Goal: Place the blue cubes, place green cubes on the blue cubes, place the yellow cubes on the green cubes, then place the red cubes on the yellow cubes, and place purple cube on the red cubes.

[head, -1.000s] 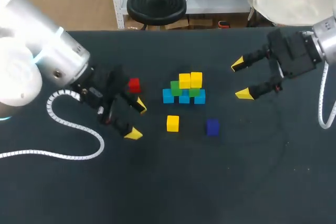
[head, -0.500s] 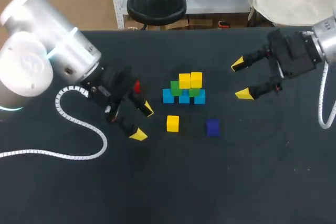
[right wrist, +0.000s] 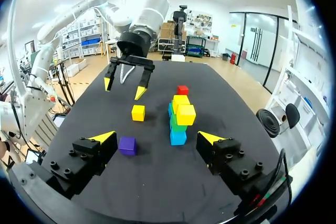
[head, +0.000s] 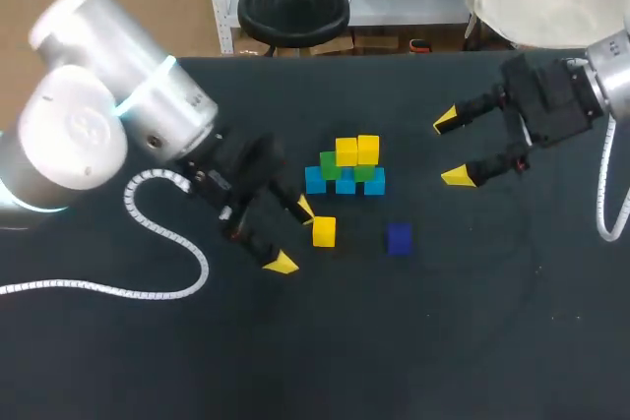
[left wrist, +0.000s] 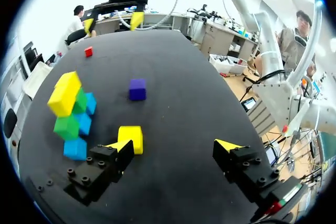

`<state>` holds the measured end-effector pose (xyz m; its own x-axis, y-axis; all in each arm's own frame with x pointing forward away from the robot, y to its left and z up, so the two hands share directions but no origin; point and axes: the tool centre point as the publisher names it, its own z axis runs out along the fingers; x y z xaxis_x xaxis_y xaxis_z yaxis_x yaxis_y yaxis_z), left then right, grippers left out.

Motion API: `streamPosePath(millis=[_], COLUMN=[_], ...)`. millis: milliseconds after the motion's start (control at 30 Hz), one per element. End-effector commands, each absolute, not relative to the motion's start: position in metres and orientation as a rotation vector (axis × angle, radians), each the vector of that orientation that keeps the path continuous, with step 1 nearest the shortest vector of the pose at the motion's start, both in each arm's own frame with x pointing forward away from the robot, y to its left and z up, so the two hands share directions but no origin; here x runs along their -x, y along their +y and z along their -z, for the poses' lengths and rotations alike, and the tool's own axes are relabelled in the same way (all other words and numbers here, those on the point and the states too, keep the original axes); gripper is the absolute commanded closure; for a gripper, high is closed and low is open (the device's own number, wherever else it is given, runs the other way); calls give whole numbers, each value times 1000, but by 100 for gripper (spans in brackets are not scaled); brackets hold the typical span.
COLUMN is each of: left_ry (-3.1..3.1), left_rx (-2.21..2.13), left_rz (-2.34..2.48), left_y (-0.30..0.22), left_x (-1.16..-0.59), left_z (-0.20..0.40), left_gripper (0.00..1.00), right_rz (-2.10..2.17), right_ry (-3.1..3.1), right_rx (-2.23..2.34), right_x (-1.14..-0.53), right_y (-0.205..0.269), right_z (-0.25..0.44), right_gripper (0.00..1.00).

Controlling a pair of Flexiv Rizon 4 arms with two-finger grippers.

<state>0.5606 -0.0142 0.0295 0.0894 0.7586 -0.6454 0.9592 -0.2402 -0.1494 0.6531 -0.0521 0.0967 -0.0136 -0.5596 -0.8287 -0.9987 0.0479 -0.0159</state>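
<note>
The stack stands mid-table: blue cubes [head: 345, 184] at the base, green cubes [head: 331, 164] on them, two yellow cubes [head: 356, 150] on top. A loose yellow cube [head: 324, 231] and a purple cube [head: 398, 238] lie in front of it. My left gripper [head: 291, 236] is open, with the loose yellow cube [left wrist: 130, 137] just beside one fingertip [left wrist: 118, 145]. The red cube [left wrist: 88, 51] sits far from it and is hidden under my left arm in the head view. My right gripper [head: 451, 150] hangs open and empty to the right of the stack [right wrist: 178, 121].
A white coiled cable [head: 148, 243] from my left arm trails over the table's left side. The dark tabletop [head: 443, 331] lies bare toward the front and right. From the right wrist, the purple cube [right wrist: 127, 145] lies near one fingertip [right wrist: 102, 137].
My left arm has swung right and toward the front, bringing its open gripper up to the loose yellow cube and covering the red cube in the head view. The right arm has kept still.
</note>
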Motion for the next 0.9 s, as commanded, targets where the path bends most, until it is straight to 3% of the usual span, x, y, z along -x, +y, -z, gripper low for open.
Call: streamPosePath(millis=[33,433,900], left_ry=[1709,1701,1822], left_rx=[-2080,-2051,-1962], left_rz=[909,848,730], left_y=[-26,-27,-32], left_x=[-570,-587,-609], left_z=[-22,-34,-7], left_gripper=[0,0,0], right_rz=[-827,-827,-827], right_ry=[1652,1652,1652], right_rx=[1588,1588,1588], right_x=[-653,-653,-653], right_y=[-52,-52,-52], right_z=[-96,-96,-96], right_gripper=[0,0,0])
